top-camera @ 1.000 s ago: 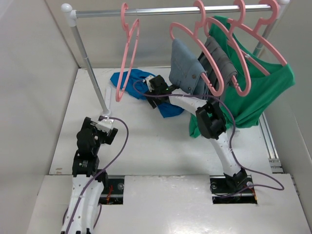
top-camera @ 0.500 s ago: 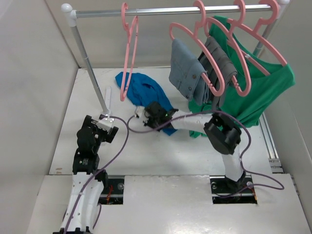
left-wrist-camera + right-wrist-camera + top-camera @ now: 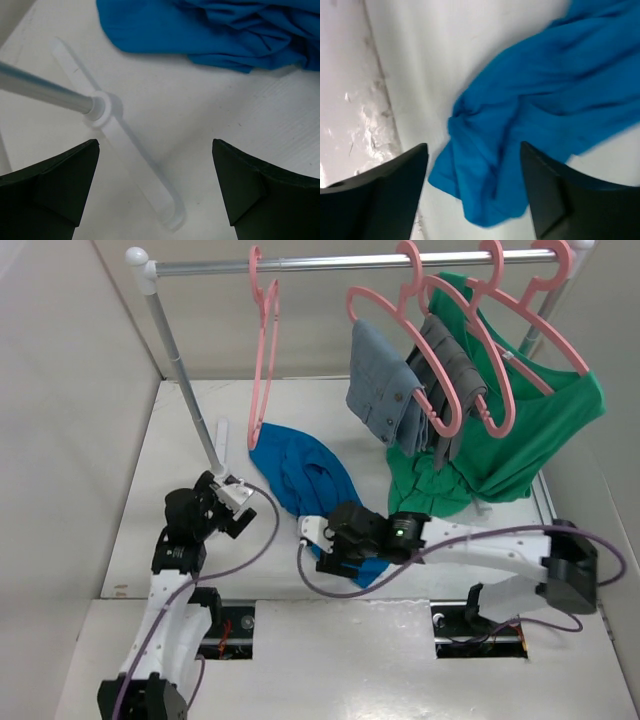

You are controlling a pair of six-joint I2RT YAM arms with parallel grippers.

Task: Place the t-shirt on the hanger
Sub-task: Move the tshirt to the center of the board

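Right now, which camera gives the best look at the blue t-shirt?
The top external view: it shows nearly the whole t-shirt lying crumpled on the table. The left wrist view catches only an edge of the t-shirt. The right wrist view shows one bunched end of the t-shirt up close.

My feed shows a silver metal clothes rail [image 3: 350, 262] carrying a green cloth shirt [image 3: 540, 430] and two grey folded garments [image 3: 380, 380], trousers I think, on pink plastic hangers [image 3: 546, 328].

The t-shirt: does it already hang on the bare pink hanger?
No, the t-shirt lies crumpled on the table, and the hanger hangs bare from the rail.
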